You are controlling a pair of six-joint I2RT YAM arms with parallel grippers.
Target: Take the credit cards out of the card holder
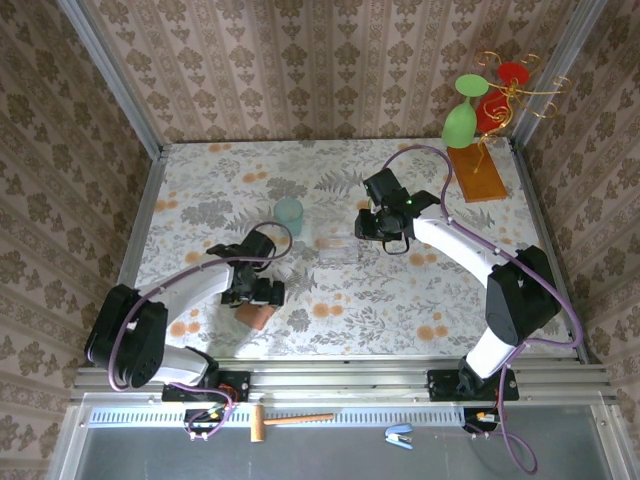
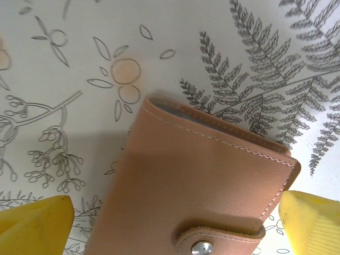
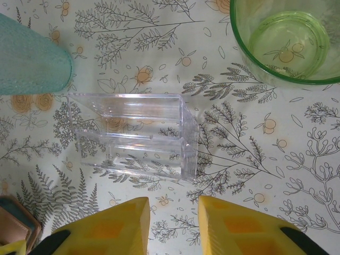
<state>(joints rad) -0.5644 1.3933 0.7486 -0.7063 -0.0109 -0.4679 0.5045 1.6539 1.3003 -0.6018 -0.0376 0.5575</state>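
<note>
Across the flowered tabletop (image 1: 200,190), near edge, left of centre: left pincer (image 2: 175,223) spread wide, straddling the closed card holder (image 2: 202,175), gripping nothing. Right pincer (image 3: 172,223) narrowed and empty above a clear box (image 3: 133,135). Probably light, soft leather, flexing under a squeeze (credit cards presumably stiff and slick inside). Best pinned by the long edges, then opened at the snap tab (image 2: 218,239).
</note>
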